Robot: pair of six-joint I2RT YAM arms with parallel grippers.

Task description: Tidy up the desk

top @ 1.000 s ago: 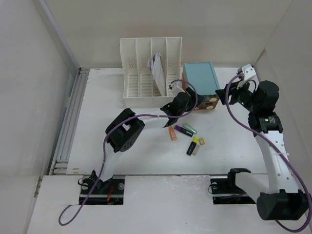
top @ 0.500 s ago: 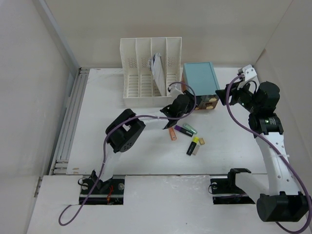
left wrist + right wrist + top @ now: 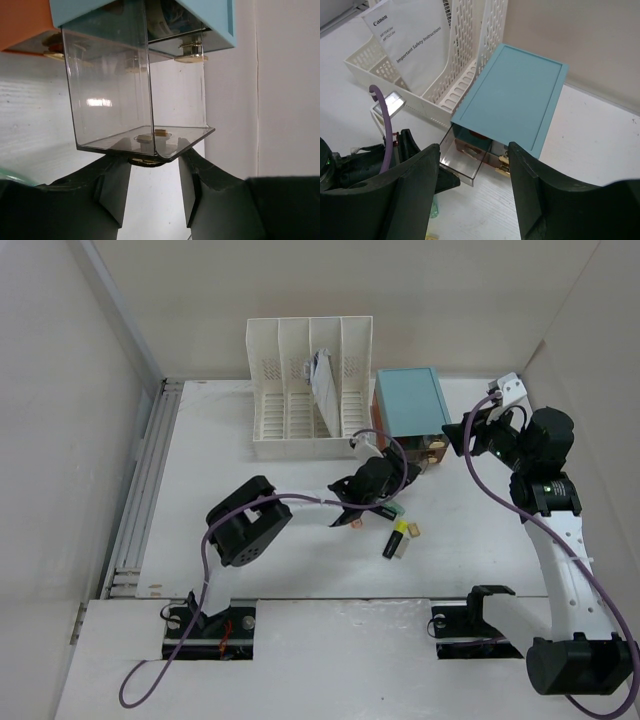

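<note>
Early days imo: left gripper is open around the knob of the clear drawer, partly out of the teal box. Right gripper hangs spread, highlighters lie loose on the table.

Clear glossy plastic drawer, matt white desk

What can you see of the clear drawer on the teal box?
The clear drawer is a thin-walled, see-through plastic tray, slid partway out of the teal box toward the arms. The part showing looks empty. A small brass-coloured knob sits on its front, and the left gripper is open around that knob, one finger each side.
</note>
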